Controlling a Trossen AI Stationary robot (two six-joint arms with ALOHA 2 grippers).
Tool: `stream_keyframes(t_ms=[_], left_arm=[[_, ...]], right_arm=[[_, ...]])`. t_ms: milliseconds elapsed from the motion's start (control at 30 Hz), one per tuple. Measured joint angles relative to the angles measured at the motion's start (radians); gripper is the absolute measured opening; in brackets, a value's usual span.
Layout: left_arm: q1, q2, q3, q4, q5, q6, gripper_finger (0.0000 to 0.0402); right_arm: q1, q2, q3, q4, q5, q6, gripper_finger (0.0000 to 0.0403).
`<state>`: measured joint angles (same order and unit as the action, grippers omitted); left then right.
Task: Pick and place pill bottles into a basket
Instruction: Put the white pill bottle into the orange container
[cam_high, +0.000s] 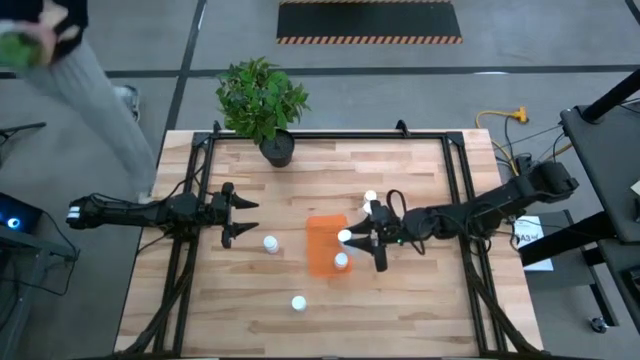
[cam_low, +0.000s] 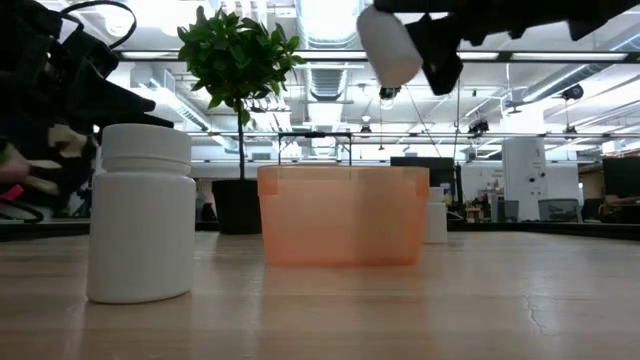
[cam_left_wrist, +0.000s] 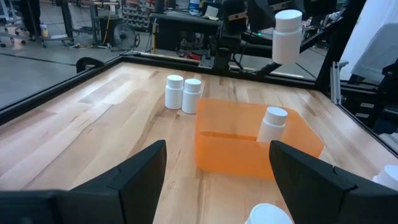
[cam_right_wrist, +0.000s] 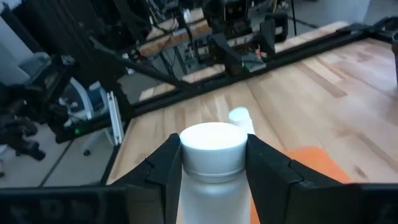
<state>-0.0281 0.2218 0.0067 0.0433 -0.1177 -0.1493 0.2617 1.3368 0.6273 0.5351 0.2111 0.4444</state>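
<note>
The orange basket (cam_high: 322, 240) stands at mid-table with one white pill bottle (cam_left_wrist: 272, 124) upright inside it. My right gripper (cam_high: 358, 240) hangs over the basket's right side, shut on another pill bottle (cam_left_wrist: 287, 36). Loose bottles stand on the table: one left of the basket (cam_high: 270, 243), one near the front (cam_high: 298, 302), two beyond the basket (cam_left_wrist: 183, 93). My left gripper (cam_high: 243, 217) waits open at the table's left, nothing between its fingers (cam_left_wrist: 140, 180). My right gripper pinches the bottle between its two fingers (cam_right_wrist: 163, 167), on opposite sides of the cap and the body just below it (cam_right_wrist: 211, 163). The fingers come roughly level from the table's right. The bottle is lifted clear above the basket, cap up, slightly tilted.
A potted plant (cam_high: 265, 100) stands at the table's far edge. Black frame rails (cam_high: 455, 160) run along the table's sides. A person (cam_high: 90, 80) moves beyond the far left corner. Bare wood lies toward the near edge and the near right.
</note>
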Motion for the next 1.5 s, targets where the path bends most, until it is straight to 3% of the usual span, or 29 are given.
stream_keyframes(t_ms=[567, 867, 967, 1067, 1300, 1400, 1500], left_arm=[[0.0, 0.0, 0.0, 0.0, 0.0, 0.0, 0.0267], [0.0, 0.0, 0.0, 0.0, 0.0, 0.0, 0.0267], [0.0, -0.001, 0.0, 0.001, 0.0, 0.0, 0.0267], [0.0, -0.001, 0.0, 0.001, 0.0, 0.0, 0.0267], [0.0, -0.001, 0.0, 0.0, 0.0, 0.0, 0.0267], [0.0, -0.002, 0.0, 0.0, 0.0, 0.0, 0.0267], [0.0, -0.001, 0.0, 0.0, 0.0, 0.0, 0.0267]], right_arm=[[-0.056, 0.227, -0.002, 0.288, -0.112, 0.052, 0.013], [-0.025, 0.182, -0.002, 0.317, -0.328, 0.13, 0.013], [0.007, 0.164, -0.005, 0.308, -0.341, 0.131, 0.013], [0.028, 0.13, -0.036, 0.307, -0.23, 0.132, 0.013], [0.102, -0.051, -0.239, 0.302, 0.337, 0.142, 0.013], [0.105, -0.132, -0.321, 0.292, 0.426, 0.171, 0.013], [0.105, -0.207, -0.371, 0.233, 0.446, 0.185, 0.013]])
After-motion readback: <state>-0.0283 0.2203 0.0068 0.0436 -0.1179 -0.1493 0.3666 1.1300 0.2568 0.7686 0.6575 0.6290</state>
